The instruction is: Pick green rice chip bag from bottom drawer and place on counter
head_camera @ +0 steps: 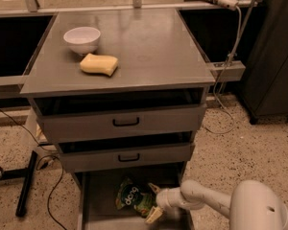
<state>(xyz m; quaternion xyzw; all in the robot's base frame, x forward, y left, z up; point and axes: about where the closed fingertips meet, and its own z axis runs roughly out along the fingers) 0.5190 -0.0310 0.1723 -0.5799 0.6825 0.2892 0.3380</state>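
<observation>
The green rice chip bag (pixel 130 199) lies in the open bottom drawer (pixel 100 195), at its middle. My gripper (pixel 152 201) reaches in from the right at drawer level. It is open, with one finger (pixel 152 188) above the bag's right edge and the other finger (pixel 152 215) below it, so the bag's right end sits near or between them. My white arm runs off to the lower right. The grey counter (pixel 149 47) is the cabinet top above.
A white bowl (pixel 82 39) and a yellow sponge (pixel 99 64) sit on the counter's left part. Two drawers with black handles (pixel 126 122) (pixel 128 157) overhang the bottom drawer, both slightly ajar. A black stand leg (pixel 26 183) and cables lie on the floor at left.
</observation>
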